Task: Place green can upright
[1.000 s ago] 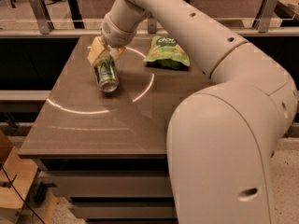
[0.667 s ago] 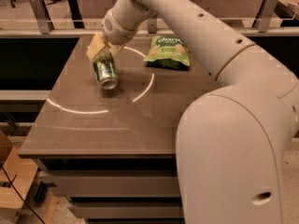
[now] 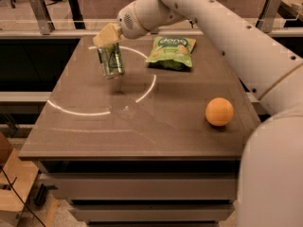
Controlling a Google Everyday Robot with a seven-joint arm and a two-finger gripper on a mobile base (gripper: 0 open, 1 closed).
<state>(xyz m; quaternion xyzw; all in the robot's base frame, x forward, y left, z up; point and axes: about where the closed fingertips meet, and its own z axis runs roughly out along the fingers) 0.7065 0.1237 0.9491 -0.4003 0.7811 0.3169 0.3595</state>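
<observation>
The green can [image 3: 111,61] hangs from my gripper [image 3: 108,39] over the back left part of the brown table [image 3: 142,131]. It is nearly upright, its top leaning slightly left, with its silver bottom end a little above the tabletop and a faint shadow below it. The gripper's pale fingers [image 3: 107,33] are shut on the can's top end. My white arm [image 3: 222,27] reaches in from the right.
A flat green snack bag [image 3: 170,51] lies at the back middle of the table, just right of the can. An orange [image 3: 219,111] sits near the right edge. A pale ring marking [image 3: 147,86] curves across the tabletop.
The can has turned from a strong tilt to nearly upright in the gripper. The arm has shifted, so the orange on the right now shows.
</observation>
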